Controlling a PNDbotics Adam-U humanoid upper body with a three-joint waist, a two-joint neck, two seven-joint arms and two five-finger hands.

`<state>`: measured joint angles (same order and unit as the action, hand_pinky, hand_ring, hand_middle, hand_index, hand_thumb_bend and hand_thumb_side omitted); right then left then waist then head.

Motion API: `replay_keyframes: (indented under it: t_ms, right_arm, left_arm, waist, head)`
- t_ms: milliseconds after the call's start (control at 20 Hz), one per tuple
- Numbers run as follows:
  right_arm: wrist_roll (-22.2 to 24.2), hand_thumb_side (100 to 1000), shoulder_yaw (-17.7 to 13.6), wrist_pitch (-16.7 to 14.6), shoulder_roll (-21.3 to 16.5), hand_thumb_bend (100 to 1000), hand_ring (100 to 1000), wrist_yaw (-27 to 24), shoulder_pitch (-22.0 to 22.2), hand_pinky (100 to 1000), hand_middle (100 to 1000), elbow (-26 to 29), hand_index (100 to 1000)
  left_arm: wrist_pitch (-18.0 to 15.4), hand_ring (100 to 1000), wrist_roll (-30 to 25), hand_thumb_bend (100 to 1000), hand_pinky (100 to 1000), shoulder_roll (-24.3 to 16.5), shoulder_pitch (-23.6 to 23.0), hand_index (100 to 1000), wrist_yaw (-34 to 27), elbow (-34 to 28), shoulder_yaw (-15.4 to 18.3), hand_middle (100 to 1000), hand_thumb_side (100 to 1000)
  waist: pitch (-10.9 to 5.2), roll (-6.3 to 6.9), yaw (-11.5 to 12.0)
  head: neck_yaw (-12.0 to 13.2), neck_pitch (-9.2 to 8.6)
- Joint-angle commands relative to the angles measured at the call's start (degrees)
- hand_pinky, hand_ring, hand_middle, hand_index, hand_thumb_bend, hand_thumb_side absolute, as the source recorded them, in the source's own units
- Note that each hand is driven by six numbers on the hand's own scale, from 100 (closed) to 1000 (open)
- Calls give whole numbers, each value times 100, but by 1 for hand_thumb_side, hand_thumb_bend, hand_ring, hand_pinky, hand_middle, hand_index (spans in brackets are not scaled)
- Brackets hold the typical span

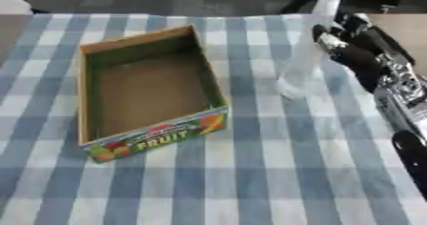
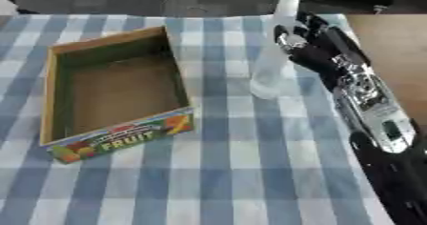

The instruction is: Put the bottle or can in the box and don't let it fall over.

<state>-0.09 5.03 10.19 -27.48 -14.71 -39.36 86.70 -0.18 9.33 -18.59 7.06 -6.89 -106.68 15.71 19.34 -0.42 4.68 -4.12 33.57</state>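
Gripping clear bottle upright: right hand fingers curled round it; box just beside, empty

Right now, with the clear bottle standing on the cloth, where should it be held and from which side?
Hold the clear bottle around its mid-body, from its right, where the right hand already sits against it. It is tall, slim and upright, so a mid-height hold probably tips it least. The box lies to its left.

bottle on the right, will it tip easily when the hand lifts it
Probably. The bottle is tall and narrow, so it seems top-heavy on the cloth. It looks clear and maybe empty, so likely light. The right hand wraps it at mid-height, which should help steady it.
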Motion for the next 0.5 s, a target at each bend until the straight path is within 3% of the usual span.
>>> replay_keyframes:
  t_ms: [50,500]
  right_arm:
    - [-10,304,-13,-6,-88,147,982,6,-121,833,1000,40,897]
    - [-17,305,-12,8,-84,147,985,5,-234,833,1000,30,886]
  left_arm:
    - [1,501,-26,727,1000,-80,37,761,-8,-109,-1,587,407]
    - [0,501,-44,723,1000,-70,52,761,-6,-112,-4,587,407]
  waist:
    - [-75,10,16]
    - [-10,-2,49]
  head:
    - [-17,-98]
    - [-28,-139]
